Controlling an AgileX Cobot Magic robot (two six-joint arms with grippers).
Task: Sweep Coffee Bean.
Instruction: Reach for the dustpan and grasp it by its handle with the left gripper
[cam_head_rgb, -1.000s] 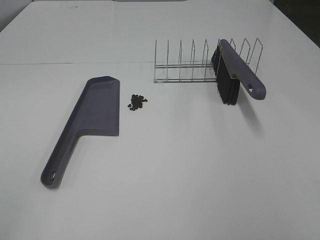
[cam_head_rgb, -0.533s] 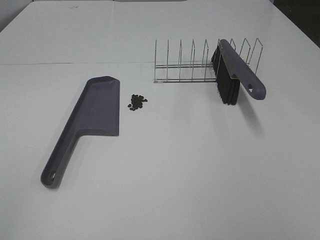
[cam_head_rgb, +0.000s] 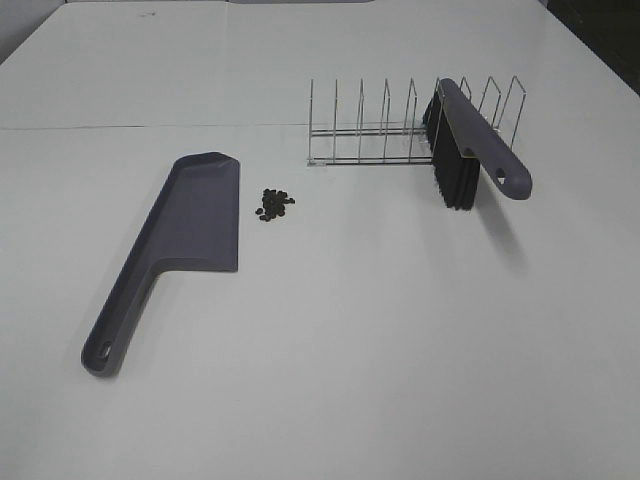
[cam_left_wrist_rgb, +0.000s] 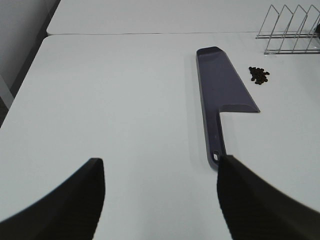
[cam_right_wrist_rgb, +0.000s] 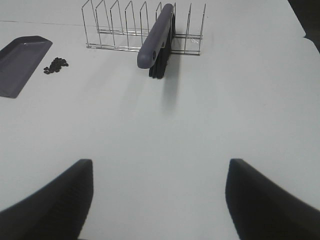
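Observation:
A small pile of dark coffee beans (cam_head_rgb: 273, 203) lies on the white table just right of the purple-grey dustpan (cam_head_rgb: 190, 222), which lies flat with its handle toward the near left. The beans (cam_left_wrist_rgb: 259, 75) and dustpan (cam_left_wrist_rgb: 223, 93) also show in the left wrist view, and the beans (cam_right_wrist_rgb: 56, 65) in the right wrist view. A purple brush (cam_head_rgb: 478, 150) with black bristles rests in a wire rack (cam_head_rgb: 385, 130); it also shows in the right wrist view (cam_right_wrist_rgb: 156, 37). My left gripper (cam_left_wrist_rgb: 160, 200) and right gripper (cam_right_wrist_rgb: 157, 200) are open, empty, and far from these things. Neither shows in the high view.
The wire rack (cam_right_wrist_rgb: 135, 30) stands at the back right of the table. The table's left edge (cam_left_wrist_rgb: 25, 90) shows in the left wrist view. A seam runs across the table behind the dustpan.

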